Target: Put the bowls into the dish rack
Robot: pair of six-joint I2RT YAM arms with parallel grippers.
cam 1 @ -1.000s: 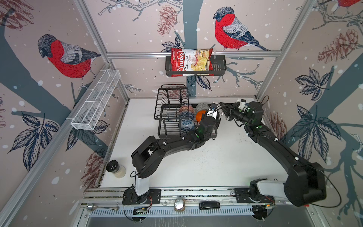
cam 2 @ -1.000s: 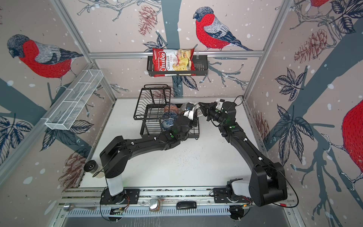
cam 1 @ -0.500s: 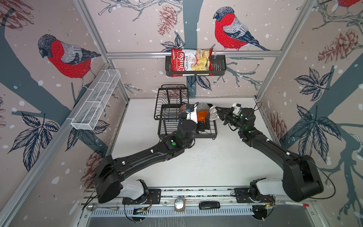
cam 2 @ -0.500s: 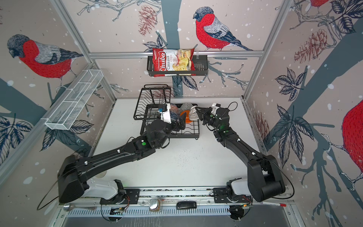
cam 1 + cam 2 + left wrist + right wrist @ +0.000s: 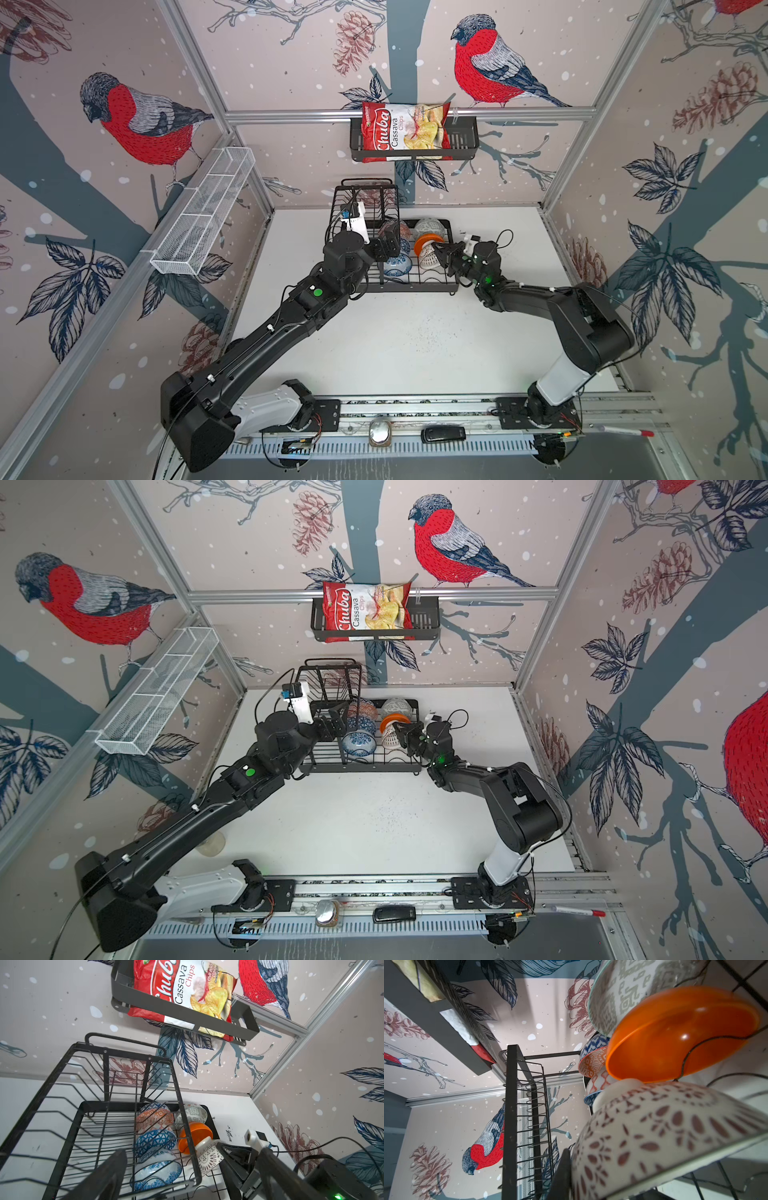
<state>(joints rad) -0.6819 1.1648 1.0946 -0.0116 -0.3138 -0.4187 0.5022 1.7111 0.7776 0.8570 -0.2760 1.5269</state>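
1. Left claw [image 5: 390, 248] wide open, empty, high above left half of dish rack.
2. Right claw [image 5: 441, 254] pinches white lattice bowl [image 5: 427, 259] by its rim, at rack's right edge.
3. I see open table [image 5: 415, 340] in front.

The dish rack [image 5: 415, 286] holds bowls on edge in its base tray. The blue-white floral bowl [image 5: 397, 264] sits at the rack's front left. The orange bowl [image 5: 423, 241] and the grey-white bowl [image 5: 429, 226] stand toward the rack's rear. At the rack's right edge, the right gripper [image 5: 441, 252] is clamped on the white lattice bowl [image 5: 428, 259]. The left gripper [image 5: 388, 248], jaws spread and empty, hovers over the rack's left half.
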